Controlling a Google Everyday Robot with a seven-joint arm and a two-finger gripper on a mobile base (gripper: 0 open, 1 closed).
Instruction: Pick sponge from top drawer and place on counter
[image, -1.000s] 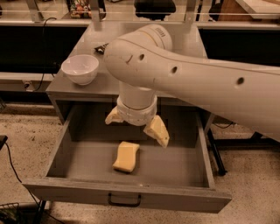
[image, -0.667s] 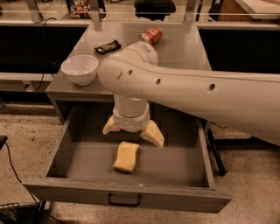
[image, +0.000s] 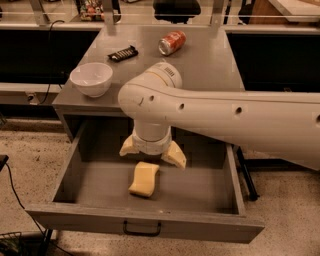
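**Sponge**: pale-yellow foam block, lying flat on the floor of the pulled-out top drawer, a little left of centre.

**Gripper**: inside the drawer, just far of the sponge and slightly above it. Cream fingers are spread wide and hold nothing.

**Counter**: carries a white bowl at near left, and a dark wrapped bar and a tipped soda can farther back.

**Handling:** bring the gripper nearward until the fingers straddle the sponge's narrow width. Lower close to the drawer floor and squeeze lightly, since the foam will likely compress. The bare right side of the counter suits set-down.
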